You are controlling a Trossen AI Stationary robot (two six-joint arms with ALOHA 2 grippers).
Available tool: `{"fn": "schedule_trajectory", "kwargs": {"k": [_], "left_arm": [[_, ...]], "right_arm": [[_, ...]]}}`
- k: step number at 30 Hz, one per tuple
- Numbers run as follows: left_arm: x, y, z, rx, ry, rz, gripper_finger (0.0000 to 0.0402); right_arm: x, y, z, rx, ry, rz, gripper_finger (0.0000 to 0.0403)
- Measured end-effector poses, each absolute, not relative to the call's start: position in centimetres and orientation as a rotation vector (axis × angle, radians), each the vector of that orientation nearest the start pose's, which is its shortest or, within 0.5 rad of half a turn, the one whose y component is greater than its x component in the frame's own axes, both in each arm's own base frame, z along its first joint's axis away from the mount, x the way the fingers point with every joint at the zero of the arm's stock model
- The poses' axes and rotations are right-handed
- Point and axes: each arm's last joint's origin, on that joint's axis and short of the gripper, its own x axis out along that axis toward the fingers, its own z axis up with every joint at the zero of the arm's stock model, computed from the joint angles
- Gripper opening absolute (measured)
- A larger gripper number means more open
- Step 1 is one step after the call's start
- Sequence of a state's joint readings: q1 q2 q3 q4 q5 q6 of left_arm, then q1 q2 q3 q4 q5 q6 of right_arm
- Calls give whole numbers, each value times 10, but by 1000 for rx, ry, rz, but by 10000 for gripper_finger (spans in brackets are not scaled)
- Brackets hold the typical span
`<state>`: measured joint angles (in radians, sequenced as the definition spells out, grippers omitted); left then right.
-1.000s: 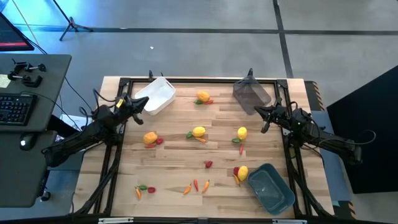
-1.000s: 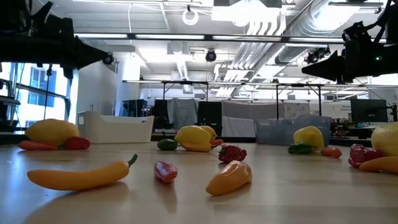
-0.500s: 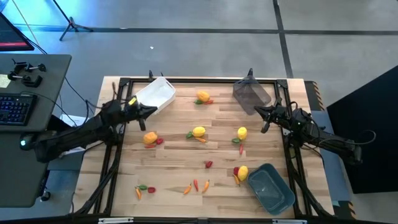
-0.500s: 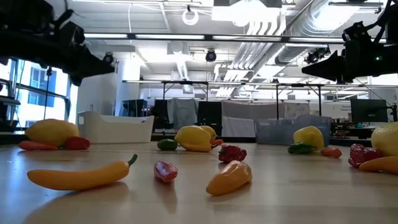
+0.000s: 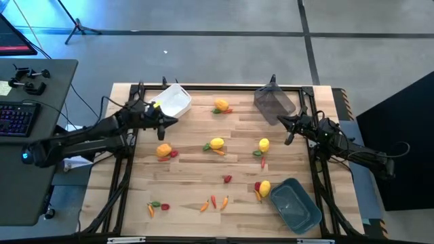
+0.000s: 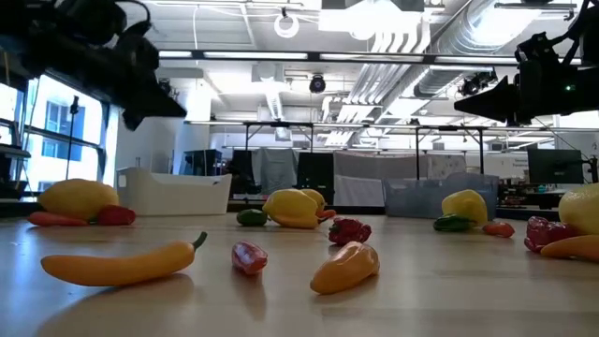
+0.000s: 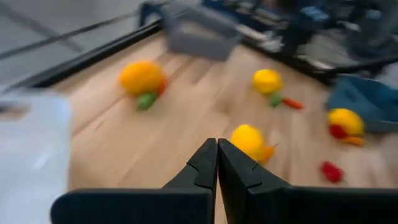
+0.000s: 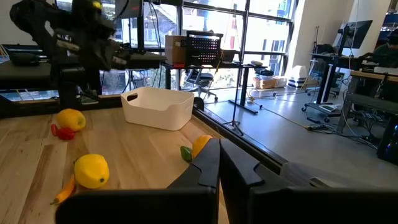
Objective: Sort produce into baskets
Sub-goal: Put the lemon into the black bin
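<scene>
Toy produce lies scattered on the wooden table: an orange fruit (image 5: 221,105), yellow fruits (image 5: 216,143) (image 5: 264,144) (image 5: 264,188), another orange fruit (image 5: 163,150), a red piece (image 5: 227,179) and thin carrot-like pieces (image 5: 213,202). The white basket (image 5: 169,102) stands at the far left, the grey basket (image 5: 274,103) at the far right, and the blue basket (image 5: 296,205) at the near right. My left gripper (image 5: 174,121) is shut and empty, in the air just near of the white basket. My right gripper (image 5: 281,120) is shut and empty beside the grey basket.
More small red, green and orange pieces (image 5: 156,205) lie near the front left. Black frame rails run along the table's left (image 5: 122,169) and right (image 5: 319,169) sides. A desk with a keyboard (image 5: 17,115) stands left of the table.
My left gripper has swung from the table's left edge toward its right and a little toward its near edge, past the white basket's near corner, staying shut. No produce or basket has moved.
</scene>
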<state>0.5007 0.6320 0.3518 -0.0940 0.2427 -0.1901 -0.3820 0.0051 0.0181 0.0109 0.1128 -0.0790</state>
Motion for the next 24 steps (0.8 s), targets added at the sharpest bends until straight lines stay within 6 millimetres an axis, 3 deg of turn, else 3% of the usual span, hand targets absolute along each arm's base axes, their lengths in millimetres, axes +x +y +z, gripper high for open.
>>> {"fn": "schedule_trajectory", "kwargs": {"k": [6, 10, 14, 24], "left_arm": [[144, 63, 253, -396, 368, 85, 0], [147, 60, 262, -402, 579, 157, 7], [148, 55, 265, -358, 818, 248, 40], [152, 32, 251, -325, 1280, 198, 157]], "right_arm": [[89, -39, 170, -80, -5, -495, 0], [89, -39, 170, -80, -4, -495, 0], [89, -39, 170, -81, -5, -495, 0], [89, -39, 170, -80, -4, -495, 0]]}}
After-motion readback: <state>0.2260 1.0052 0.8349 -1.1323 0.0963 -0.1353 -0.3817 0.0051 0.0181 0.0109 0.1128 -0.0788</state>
